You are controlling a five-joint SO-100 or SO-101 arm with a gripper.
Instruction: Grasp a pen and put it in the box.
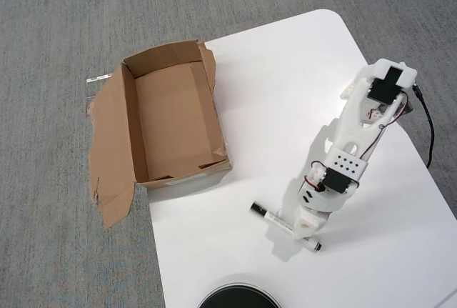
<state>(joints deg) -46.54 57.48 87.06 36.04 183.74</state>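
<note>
One pen (275,218) lies under the lowered gripper (308,228) — whether its jaws grip I cannot tell — so next comes lifting it left to the box (175,122).

Tool (308,231) covers pen (275,219) mid-barrel; jaw state n/a. Black round obj (238,296) cut off at btm.

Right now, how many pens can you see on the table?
1. The pen lies on the white table in the lower middle of the overhead view, partly under the gripper. The box looks empty, though its near inner wall is hidden.
</note>
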